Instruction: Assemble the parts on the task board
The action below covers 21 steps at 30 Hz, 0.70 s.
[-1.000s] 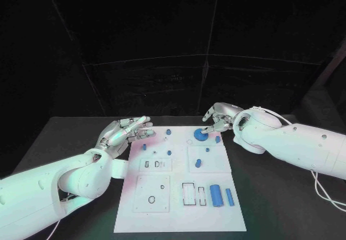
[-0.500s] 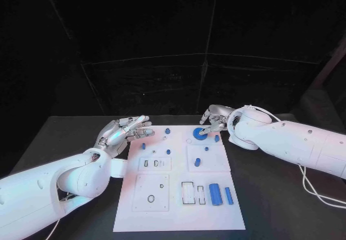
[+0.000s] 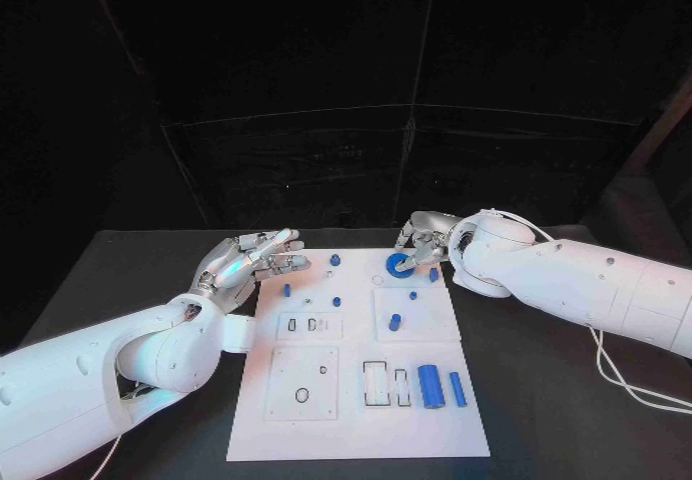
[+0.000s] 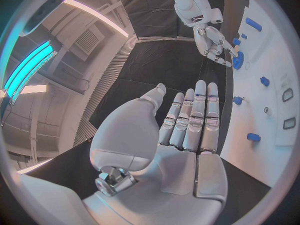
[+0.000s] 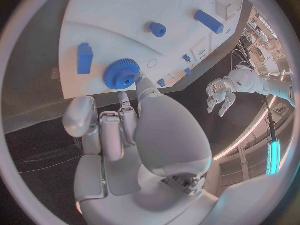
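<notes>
The white task board (image 3: 433, 430) lies in the middle of the black table. A blue gear (image 3: 397, 266) sits near its far edge, with a small blue block (image 3: 433, 276) beside it. My right hand (image 3: 423, 237) hovers just behind the gear, fingers curled down. In the right wrist view one fingertip (image 5: 139, 83) touches the rim of the gear (image 5: 122, 74), which lies flat on the board next to the block (image 5: 85, 58). My left hand (image 3: 257, 256) is held open, fingers straight, over the table beside the board's far left corner, holding nothing.
Small blue pegs (image 3: 336, 302) stand on the far half of the board, two on the square plate (image 3: 394, 323). A blue cylinder (image 3: 430, 385) and a blue bar (image 3: 457, 390) lie by the slots near the front right. A white cable (image 3: 635, 385) trails under the right arm.
My right hand has crept a little to the left, closer over the gear. The gear and the left hand have stayed where they were.
</notes>
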Available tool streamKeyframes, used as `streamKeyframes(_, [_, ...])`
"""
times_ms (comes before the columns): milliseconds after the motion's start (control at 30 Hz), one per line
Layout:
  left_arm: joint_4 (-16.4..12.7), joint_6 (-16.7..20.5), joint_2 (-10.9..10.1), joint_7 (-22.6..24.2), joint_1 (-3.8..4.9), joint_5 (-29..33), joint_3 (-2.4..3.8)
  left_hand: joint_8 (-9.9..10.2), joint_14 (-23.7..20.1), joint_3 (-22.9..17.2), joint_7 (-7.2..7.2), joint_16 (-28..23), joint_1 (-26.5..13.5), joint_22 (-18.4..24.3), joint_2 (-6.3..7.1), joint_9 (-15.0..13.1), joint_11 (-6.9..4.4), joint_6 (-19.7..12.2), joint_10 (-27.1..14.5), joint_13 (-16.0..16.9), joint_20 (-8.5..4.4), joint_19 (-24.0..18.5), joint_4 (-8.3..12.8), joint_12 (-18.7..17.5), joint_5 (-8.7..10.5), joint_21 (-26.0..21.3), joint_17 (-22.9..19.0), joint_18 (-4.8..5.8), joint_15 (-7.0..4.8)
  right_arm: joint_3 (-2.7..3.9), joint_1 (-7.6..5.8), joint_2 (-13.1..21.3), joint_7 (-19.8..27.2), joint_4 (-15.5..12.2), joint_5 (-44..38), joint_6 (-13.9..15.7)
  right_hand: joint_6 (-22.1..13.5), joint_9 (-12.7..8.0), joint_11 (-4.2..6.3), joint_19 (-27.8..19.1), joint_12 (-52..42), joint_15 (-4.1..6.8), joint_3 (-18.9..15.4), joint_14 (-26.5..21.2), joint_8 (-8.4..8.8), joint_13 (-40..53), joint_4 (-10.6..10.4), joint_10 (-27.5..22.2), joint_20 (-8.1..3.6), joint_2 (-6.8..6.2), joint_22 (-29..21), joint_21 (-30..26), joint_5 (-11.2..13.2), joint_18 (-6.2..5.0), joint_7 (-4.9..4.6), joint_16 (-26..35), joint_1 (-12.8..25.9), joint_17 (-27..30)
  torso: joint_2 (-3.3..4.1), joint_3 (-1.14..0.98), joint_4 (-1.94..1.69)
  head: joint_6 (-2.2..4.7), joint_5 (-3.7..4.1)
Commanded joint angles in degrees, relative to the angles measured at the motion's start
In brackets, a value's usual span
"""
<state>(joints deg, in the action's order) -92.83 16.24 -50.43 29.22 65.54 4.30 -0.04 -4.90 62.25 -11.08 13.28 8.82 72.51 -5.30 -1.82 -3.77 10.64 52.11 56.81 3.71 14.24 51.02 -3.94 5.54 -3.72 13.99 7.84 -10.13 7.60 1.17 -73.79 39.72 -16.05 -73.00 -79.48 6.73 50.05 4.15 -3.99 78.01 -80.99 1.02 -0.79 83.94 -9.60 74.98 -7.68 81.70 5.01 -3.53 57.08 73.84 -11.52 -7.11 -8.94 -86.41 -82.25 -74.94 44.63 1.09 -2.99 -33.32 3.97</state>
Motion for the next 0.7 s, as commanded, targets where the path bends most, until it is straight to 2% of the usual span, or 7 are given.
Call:
streamKeyframes(33, [0.02, -0.89, 0.05, 0.39, 0.08, 0.0, 0.03, 0.35, 0.22, -0.1, 0.77, -0.4, 0.42, 0.1, -0.31, 0.02, 0.22, -0.06, -0.01, -0.05, 0.11, 0.33, 0.38, -0.24, -0.23, -0.37, 0.08, -0.43, 0.33, 0.05, -0.09, -0.04, 0.39, -0.02, -0.59, -2.28, 0.41, 0.08, 0.14, 0.17, -0.32, -0.33, -0.03, 3.98, -0.38, 1.75, 0.42, 0.43, 0.27, -0.12, 0.13, 0.25, -0.01, 1.01, 0.02, -0.27, -0.56, -3.76, 0.01, 0.0, 0.03, -0.1, -0.02])
streamKeyframes(433, [0.2, -0.92, 0.08, 0.34, 0.07, 0.0, 0.03, 0.35, 0.22, -0.1, 0.77, -0.4, 0.42, 0.1, -0.31, 0.02, 0.22, -0.06, -0.01, -0.05, 0.11, 0.33, 0.38, -0.24, -0.23, -0.37, 0.08, -0.43, 0.33, 0.05, -0.08, 0.01, 0.04, 0.15, -1.05, -3.21, 0.67, 0.11, 0.18, 0.2, -0.41, -0.32, -0.02, 4.0, -0.61, 1.87, 0.52, 0.47, 0.28, 0.01, 0.28, 0.35, -0.02, 1.03, 0.06, -0.31, -0.55, -3.88, -0.01, -0.01, 0.01, -0.17, 0.03])
streamKeyframes(700, [0.33, -0.95, 0.13, 0.24, 0.07, 0.0, 0.03, 0.36, 0.24, -0.19, 0.77, -0.43, 0.46, 0.13, -0.37, 0.01, 0.21, -0.05, 0.0, -0.05, 0.11, 0.35, 0.45, -0.25, -0.23, -0.39, 0.1, -0.43, 0.33, 0.05, -0.06, -0.19, 0.03, 0.36, -2.38, -3.29, 0.72, -0.04, 0.17, 0.14, -0.43, -0.32, 1.11, 4.01, -0.98, 2.0, 2.05, 0.35, 0.31, 1.1, 0.53, 0.6, 0.67, 1.07, -0.01, -0.37, -2.03, -4.06, 0.01, -0.04, 0.0, -0.22, 0.02])
